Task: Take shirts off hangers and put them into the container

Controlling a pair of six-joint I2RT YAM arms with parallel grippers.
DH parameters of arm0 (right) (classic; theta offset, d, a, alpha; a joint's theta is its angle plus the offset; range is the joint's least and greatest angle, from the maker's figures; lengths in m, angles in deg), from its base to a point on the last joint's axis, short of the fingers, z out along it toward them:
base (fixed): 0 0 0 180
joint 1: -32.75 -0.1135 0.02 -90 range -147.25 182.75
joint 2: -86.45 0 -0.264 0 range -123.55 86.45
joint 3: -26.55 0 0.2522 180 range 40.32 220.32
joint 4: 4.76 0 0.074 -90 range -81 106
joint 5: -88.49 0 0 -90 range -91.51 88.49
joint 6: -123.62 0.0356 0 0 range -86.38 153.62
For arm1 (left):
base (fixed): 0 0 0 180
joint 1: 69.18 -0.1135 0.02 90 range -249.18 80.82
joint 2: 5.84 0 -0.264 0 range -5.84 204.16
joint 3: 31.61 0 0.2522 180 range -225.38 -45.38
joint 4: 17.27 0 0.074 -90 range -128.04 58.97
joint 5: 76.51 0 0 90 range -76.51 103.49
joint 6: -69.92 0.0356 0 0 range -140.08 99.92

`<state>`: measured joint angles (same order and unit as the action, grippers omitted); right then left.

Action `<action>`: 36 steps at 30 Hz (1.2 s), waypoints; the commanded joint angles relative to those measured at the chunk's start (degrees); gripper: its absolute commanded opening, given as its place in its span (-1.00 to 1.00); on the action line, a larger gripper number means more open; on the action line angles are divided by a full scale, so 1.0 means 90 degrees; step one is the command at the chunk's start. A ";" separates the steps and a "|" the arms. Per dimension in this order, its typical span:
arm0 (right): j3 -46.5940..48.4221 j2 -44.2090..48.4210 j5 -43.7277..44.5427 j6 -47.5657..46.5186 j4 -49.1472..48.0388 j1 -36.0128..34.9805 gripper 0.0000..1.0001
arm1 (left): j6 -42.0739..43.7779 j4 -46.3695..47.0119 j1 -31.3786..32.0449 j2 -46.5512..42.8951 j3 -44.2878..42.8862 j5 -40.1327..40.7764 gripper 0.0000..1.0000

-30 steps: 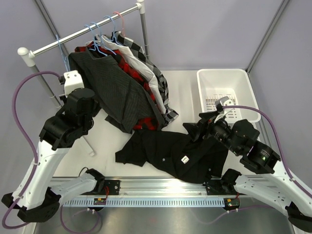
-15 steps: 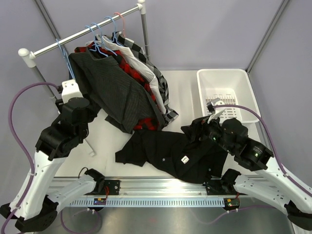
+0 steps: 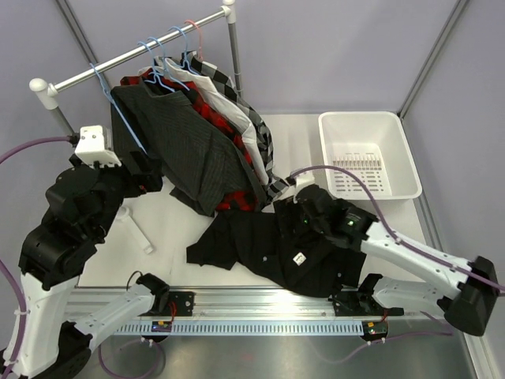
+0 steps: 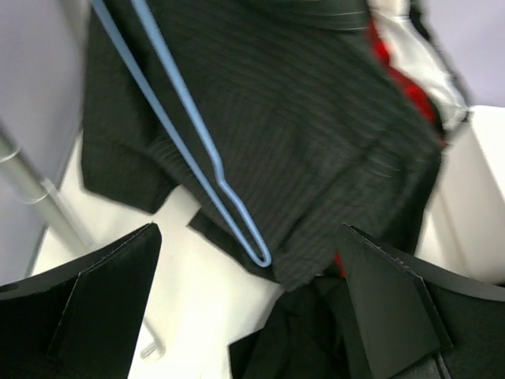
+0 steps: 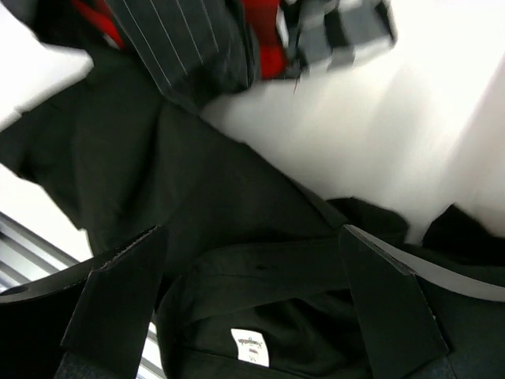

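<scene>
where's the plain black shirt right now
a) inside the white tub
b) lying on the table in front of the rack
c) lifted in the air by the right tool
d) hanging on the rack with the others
b: the black shirt lies spread flat on the table, off any hanger, and the tub holds no shirt.

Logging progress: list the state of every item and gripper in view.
Plain black shirt: off hanger, lying spread out.
Charcoal pinstriped shirt: hanging from rail.
Bare thin light-blue hanger: hooked on rail.
White rectangular plastic tub: empty.
Left gripper: open.
Right gripper: open.
</scene>
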<state>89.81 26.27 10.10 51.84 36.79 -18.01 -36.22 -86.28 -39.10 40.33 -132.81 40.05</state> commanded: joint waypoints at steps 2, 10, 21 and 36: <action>-0.0011 -0.0655 0.0427 0.0679 -0.0012 -0.0346 0.99 | 0.0553 0.0776 -0.0013 -0.0042 -0.0119 -0.1339 0.98; -0.0021 -0.2189 0.0224 0.1208 0.0213 -0.0346 0.99 | 0.1256 0.2318 -0.0013 -0.0500 0.1110 -0.2385 0.98; 0.0340 -0.3820 -0.0656 0.1218 0.0505 -0.0346 0.99 | 0.1598 0.4614 -0.0013 -0.1868 0.3590 -0.2639 0.98; 0.0601 -0.2456 -0.0052 0.1394 0.1587 -0.0336 -1.00 | 0.1637 0.5220 -0.0023 -0.2454 0.4666 -0.2308 0.98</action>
<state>92.41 -3.96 5.60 63.86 43.02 -20.61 -22.45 -44.18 -39.10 19.26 -91.18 18.24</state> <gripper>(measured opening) 0.052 0.988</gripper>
